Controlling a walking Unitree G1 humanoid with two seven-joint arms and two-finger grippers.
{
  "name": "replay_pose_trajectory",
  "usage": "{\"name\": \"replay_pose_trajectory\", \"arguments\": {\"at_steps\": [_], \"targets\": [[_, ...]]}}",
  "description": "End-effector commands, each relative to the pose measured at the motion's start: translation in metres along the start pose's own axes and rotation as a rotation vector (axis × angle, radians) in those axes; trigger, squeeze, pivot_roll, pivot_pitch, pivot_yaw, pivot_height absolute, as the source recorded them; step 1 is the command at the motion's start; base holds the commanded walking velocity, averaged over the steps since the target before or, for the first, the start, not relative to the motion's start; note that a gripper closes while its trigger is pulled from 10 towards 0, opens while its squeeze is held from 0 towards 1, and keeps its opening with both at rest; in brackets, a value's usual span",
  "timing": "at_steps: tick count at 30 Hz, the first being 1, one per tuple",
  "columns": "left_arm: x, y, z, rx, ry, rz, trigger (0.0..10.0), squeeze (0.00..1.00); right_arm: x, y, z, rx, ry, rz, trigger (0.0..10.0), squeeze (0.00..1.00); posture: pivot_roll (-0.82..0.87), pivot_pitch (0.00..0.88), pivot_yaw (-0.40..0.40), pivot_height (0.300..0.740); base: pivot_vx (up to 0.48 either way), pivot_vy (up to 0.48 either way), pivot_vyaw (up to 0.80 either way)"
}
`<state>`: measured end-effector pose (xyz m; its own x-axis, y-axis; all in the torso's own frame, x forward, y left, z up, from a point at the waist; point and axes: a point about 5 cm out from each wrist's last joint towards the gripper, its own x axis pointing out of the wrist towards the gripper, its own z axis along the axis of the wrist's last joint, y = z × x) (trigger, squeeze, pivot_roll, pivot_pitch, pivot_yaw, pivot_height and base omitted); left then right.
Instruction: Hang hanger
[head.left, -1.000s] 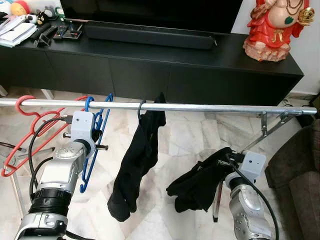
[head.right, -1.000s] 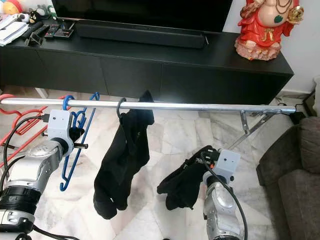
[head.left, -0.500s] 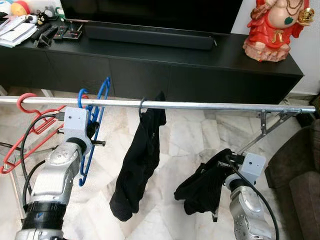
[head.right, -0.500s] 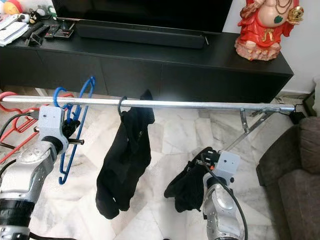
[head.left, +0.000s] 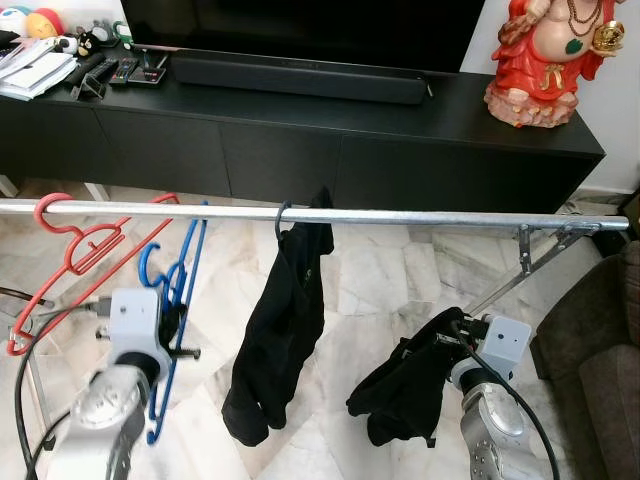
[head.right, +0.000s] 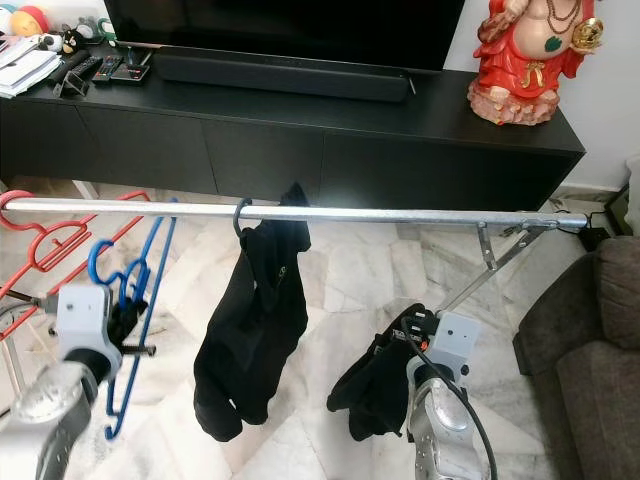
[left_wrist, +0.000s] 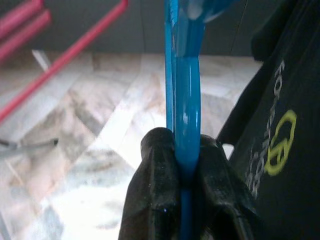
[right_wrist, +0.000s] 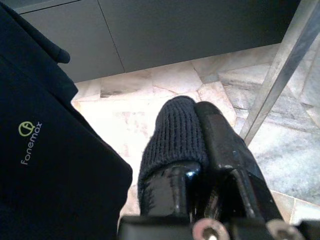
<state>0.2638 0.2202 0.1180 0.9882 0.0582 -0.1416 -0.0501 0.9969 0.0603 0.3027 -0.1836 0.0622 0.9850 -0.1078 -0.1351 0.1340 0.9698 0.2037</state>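
Left claw (left_wrist: 187, 200) pinches the blue hanger (head.left: 180, 300) tight between both fingers, holding it below the rail (head.left: 400, 214), its hook off the bar and near the red hanger (head.left: 75, 250) that hangs there. If the hook rises at an angle it may knock the bar or snag the red one. Right of it, a black garment (head.left: 280, 330) hangs from the rail. Further right and lower, the right claw (right_wrist: 200, 150) grips a second black garment (head.left: 410, 385), which may slip loose.
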Motion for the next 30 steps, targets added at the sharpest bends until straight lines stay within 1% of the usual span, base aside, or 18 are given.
{"name": "replay_pose_trajectory", "arguments": {"at_steps": [1, 5, 7, 13, 21, 22, 30], "targets": [[-0.004, -0.002, 0.003, -0.015, -0.033, 0.013, 10.0, 0.00, 0.000, 0.001, 0.004, -0.001, -0.025, 0.002, 10.0, 0.00, 0.02, 0.138, -0.037, 0.740, 0.000, 0.000, 0.00], [-0.003, -0.006, 0.000, -0.042, -0.004, 0.004, 10.0, 0.00, -0.001, 0.001, 0.003, 0.002, -0.022, 0.001, 10.0, 0.00, 0.02, 0.151, -0.037, 0.740, 0.000, 0.069, 0.00], [-0.003, -0.006, 0.002, -0.051, -0.009, 0.007, 10.0, 0.00, -0.001, 0.000, 0.002, 0.003, -0.020, -0.003, 10.0, 0.00, 0.02, 0.162, -0.036, 0.740, 0.000, 0.480, 0.00], [-0.004, -0.009, 0.003, -0.040, -0.014, -0.011, 10.0, 0.00, -0.004, -0.004, -0.001, 0.004, -0.011, -0.019, 10.0, 0.00, 0.02, 0.181, -0.033, 0.740, 0.000, 0.480, 0.00], [-0.006, -0.012, 0.003, -0.045, -0.009, -0.032, 10.0, 0.00, -0.003, -0.005, 0.000, 0.018, -0.013, -0.034, 10.0, 0.00, 0.03, 0.191, -0.034, 0.740, 0.000, 0.480, 0.00], [-0.006, -0.012, 0.003, -0.037, -0.015, -0.039, 10.0, 0.00, -0.003, -0.006, 0.000, 0.014, -0.007, -0.045, 10.0, 0.00, 0.03, 0.193, -0.036, 0.740, 0.000, 0.000, 0.00], [-0.006, -0.011, 0.004, -0.033, -0.020, -0.034, 10.0, 0.00, -0.003, -0.006, -0.003, 0.019, 0.009, -0.050, 10.0, 0.00, 0.03, 0.196, -0.035, 0.740, 0.000, 0.000, -0.79]]}}
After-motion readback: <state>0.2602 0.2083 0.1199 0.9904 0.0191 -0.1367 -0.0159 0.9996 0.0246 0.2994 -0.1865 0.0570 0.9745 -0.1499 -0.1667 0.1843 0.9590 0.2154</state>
